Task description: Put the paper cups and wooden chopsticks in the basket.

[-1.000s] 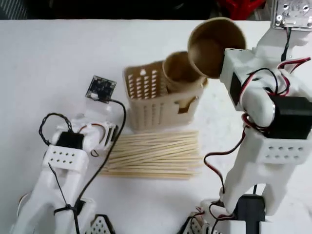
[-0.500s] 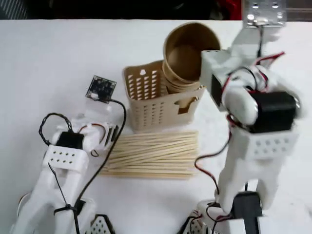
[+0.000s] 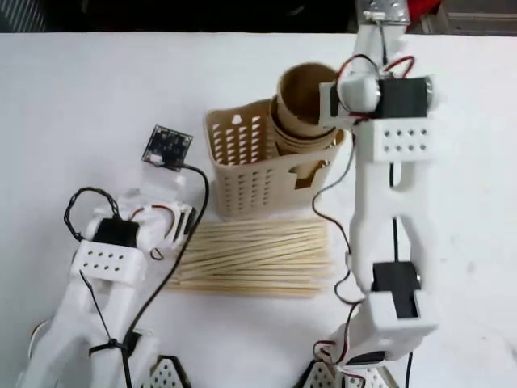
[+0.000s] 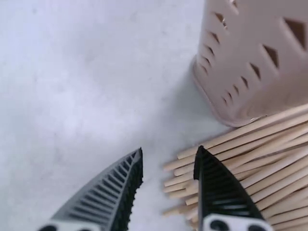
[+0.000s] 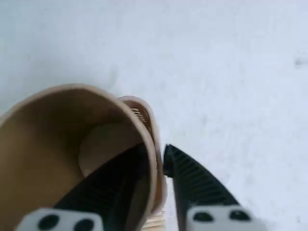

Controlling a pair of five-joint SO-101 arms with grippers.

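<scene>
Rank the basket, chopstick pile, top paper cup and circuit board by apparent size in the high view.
1. basket and chopstick pile, too close to separate
2. top paper cup, nearer the camera
3. circuit board

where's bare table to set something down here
The far left of the table, beyond the small board, is bare, as is the strip right of the right arm. Crowded: the middle, with basket, paper cups and chopsticks between the arms.

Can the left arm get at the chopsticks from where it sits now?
Probably yes: the left gripper hangs open right at the ends of the chopsticks, with nothing between them.
</scene>
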